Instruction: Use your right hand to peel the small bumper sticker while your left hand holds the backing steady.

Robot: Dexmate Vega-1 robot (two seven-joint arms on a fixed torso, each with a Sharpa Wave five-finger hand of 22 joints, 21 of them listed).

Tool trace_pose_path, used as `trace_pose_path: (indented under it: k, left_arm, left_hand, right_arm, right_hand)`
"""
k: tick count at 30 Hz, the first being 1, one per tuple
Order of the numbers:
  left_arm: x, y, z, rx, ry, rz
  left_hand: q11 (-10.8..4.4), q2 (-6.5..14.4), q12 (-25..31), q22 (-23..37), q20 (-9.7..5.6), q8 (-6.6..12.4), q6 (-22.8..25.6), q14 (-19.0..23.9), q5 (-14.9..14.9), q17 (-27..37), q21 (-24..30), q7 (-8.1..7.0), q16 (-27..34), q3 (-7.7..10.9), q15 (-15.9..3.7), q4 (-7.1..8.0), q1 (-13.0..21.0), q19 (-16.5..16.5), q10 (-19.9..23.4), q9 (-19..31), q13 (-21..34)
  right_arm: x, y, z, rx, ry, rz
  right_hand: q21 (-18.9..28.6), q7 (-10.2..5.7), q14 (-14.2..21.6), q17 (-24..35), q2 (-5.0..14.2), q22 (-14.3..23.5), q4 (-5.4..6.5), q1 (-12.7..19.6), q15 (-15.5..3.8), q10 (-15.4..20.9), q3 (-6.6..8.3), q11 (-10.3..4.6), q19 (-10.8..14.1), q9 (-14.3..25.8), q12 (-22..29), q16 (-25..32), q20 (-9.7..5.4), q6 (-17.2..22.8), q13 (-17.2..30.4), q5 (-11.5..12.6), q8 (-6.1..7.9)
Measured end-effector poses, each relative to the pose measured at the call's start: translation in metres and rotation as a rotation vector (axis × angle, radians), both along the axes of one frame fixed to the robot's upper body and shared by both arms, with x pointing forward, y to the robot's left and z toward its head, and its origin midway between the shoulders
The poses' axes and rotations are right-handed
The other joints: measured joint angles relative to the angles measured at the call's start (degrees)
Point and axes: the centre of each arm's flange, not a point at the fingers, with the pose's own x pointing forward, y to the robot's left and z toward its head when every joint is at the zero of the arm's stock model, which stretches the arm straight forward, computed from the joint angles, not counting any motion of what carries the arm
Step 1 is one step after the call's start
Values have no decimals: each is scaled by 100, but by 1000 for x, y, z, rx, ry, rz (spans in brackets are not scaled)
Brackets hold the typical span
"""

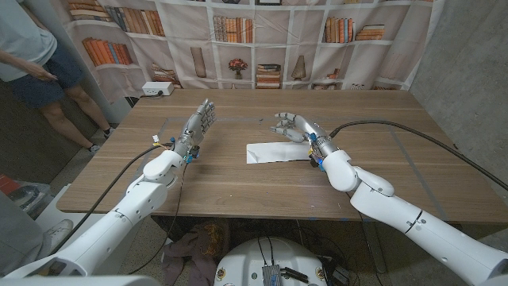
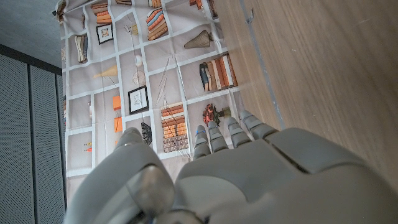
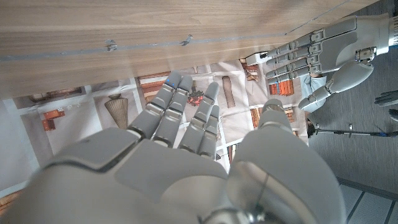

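White rectangular bumper sticker sheet (image 1: pixel 276 151) lies on my wooden table (image 1: pixel 238 187), no readable writing; my right hand (image 1: pixel 298 127), fingers spread and empty, at its 1 o'clock; left hand (image 1: pixel 197 125), likewise empty, at 9.

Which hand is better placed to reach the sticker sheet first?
Right. The right hand hovers open just behind the white sticker sheet, while the left hand stands open well off to the sheet's left, bare table between them.

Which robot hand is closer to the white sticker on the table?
The right robot hand. It is just past the far edge of the white sticker. The left robot hand is farther off, open, over bare table to the sticker's left.
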Motion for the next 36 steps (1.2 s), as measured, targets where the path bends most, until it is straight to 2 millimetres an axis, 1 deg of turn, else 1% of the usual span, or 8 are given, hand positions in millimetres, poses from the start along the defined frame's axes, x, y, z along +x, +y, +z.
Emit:
trace_pose_path:
  k: [4, 7, 14, 16, 20, 26, 34, 36]
  left_arm:
    - [-1, 0, -1, 0, 0, -1]
    - [-2, 0, -1, -1, -2, 0]
    - [-3, 0, -3, -3, 0, 2]
    - [-3, 0, -4, -4, 1, 2]
    - [-4, -1, -5, -5, 2, 1]
    - [-5, -2, -7, -7, 5, 1]
    - [-6, -1, -9, -14, 7, 4]
    - [-6, 0, -9, -17, 5, 8]
  left_hand:
    - [0, 0, 0, 0, 0, 0, 0, 0, 0, 0, 0, 0, 0, 0, 0, 0, 0, 0, 0, 0, 0]
    - [29, 0, 0, 0, 0, 0, 0, 0, 0, 0, 0, 0, 0, 0, 0, 0, 0, 0, 31, 0, 0]
    - [29, 0, 0, 0, 0, 0, 0, 0, 0, 0, 0, 0, 0, 0, 0, 0, 0, 0, 31, 1, 0]
    - [29, 0, 0, 0, 0, 0, 0, 0, 0, 0, 0, 0, 0, 0, 0, 0, 0, 0, 31, 1, 0]
    - [30, 0, 0, 0, 0, 0, 0, -1, 0, 0, 0, 0, 0, 0, 0, 0, 0, 0, 31, 1, 0]
    - [30, 31, 0, 0, 1, 0, 0, -1, 0, 0, 0, 0, 0, 0, 0, 0, 31, -1, 30, 1, 0]
    - [30, 31, 0, 0, 1, 0, 21, -1, 0, 0, 0, -21, 0, 0, 1, 0, 31, -1, 30, 1, 0]
    - [30, 31, 0, 0, 1, 0, 45, -4, 0, 0, 0, 2, 0, 0, 3, 0, 31, -1, 30, 1, 0]
  right_arm:
    - [0, 4, -2, -24, 6, -1]
    - [-1, 6, -3, -45, 6, -5]
    - [-2, 12, -7, -84, 6, -13]
    - [-2, 13, -8, -90, 4, -16]
    - [-4, 18, -12, -106, -3, -18]
    - [-6, 26, -15, -123, -12, -14]
    - [-6, 33, -18, -148, -28, -24]
    - [-6, 35, -18, -153, -27, -23]
  right_hand:
    - [0, 31, 0, 0, 0, 0, 0, 0, -1, 0, 0, 0, 0, 0, 0, 0, 0, 31, 0, -19, 35]
    - [0, 31, 0, 0, 0, 0, 0, 0, -1, 30, 0, 31, 0, 0, 0, 0, 0, 31, 21, -44, 35]
    - [27, 19, 20, 27, 0, 25, 0, 0, 19, 116, 0, -8, -1, 0, 42, 0, 0, 124, 21, -45, 35]
    - [28, 19, 32, 27, 0, 45, 0, 0, 7, 145, 0, 22, -1, -6, 63, 0, 0, 124, 21, -44, 35]
    - [64, 51, 50, 26, 0, 54, 0, 0, -11, 194, 0, 10, -1, -15, 62, 22, 0, 155, 21, -44, 35]
    - [67, 50, 80, 53, 0, 54, 0, 0, 19, 226, 0, -21, -1, -15, 84, 22, 0, 155, 21, -44, 35]
    - [91, 81, 81, 54, -23, 77, 0, 22, 18, 225, 0, -21, -1, -15, 84, 22, 0, 185, 44, -44, 35]
    - [91, 81, 66, 52, -27, 77, 0, 27, 3, 202, 0, 3, -1, -15, 84, 22, 0, 185, 44, -44, 35]
